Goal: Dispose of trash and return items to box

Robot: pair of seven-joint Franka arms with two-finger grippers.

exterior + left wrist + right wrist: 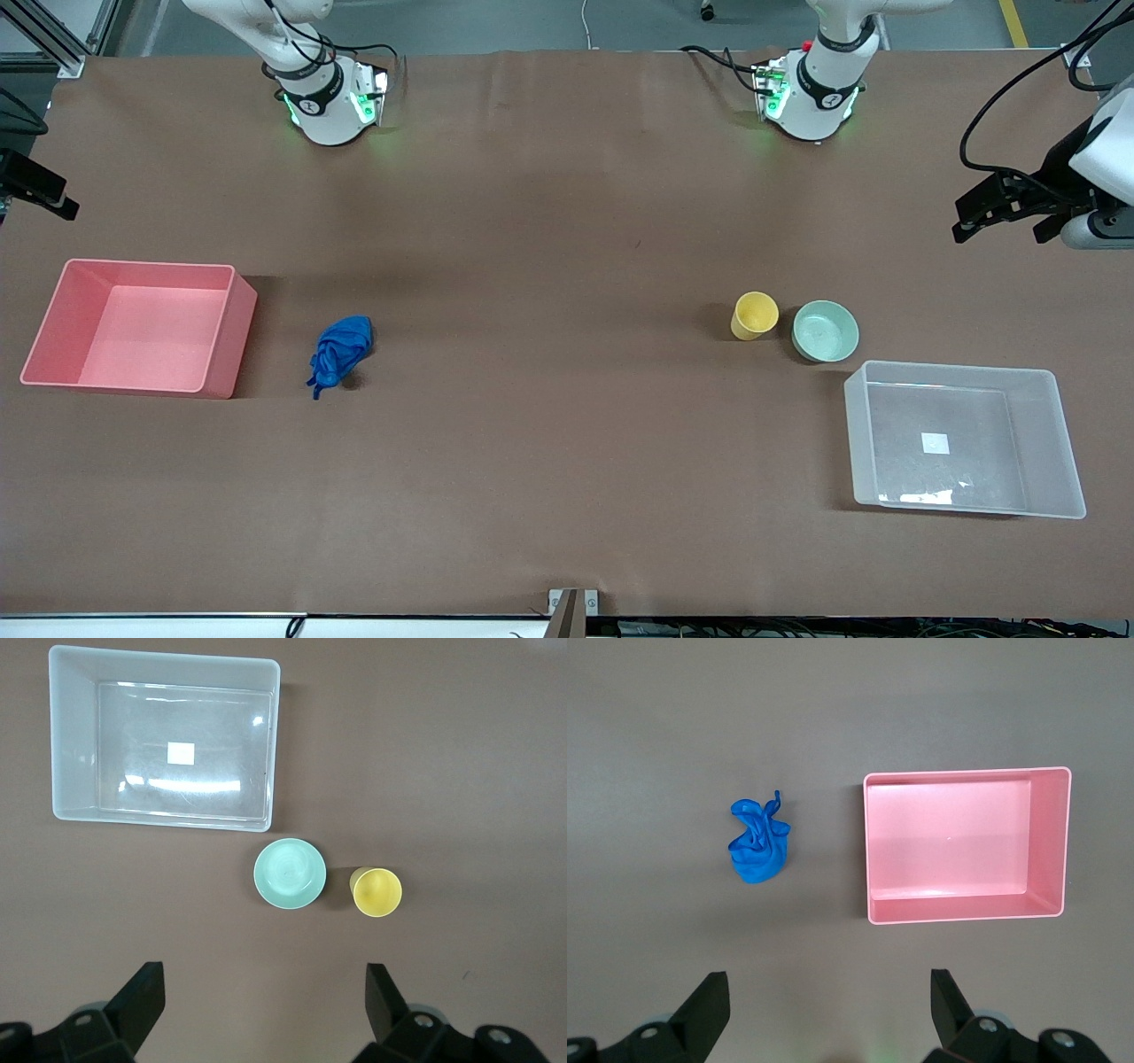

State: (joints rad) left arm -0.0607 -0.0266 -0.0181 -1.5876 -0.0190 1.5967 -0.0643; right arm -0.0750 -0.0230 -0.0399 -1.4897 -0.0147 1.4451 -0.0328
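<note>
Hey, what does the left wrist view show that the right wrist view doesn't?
Only the left wrist view shows the clear box, empty, with the mint-green bowl beside it and the yellow cup next to the bowl, apart from each other.

Only the right wrist view shows the blue wad of trash lying beside the empty pink bin, not touching it.

Both show the brown table and that arm's own gripper, left gripper and right gripper, fingers open, holding nothing.
</note>
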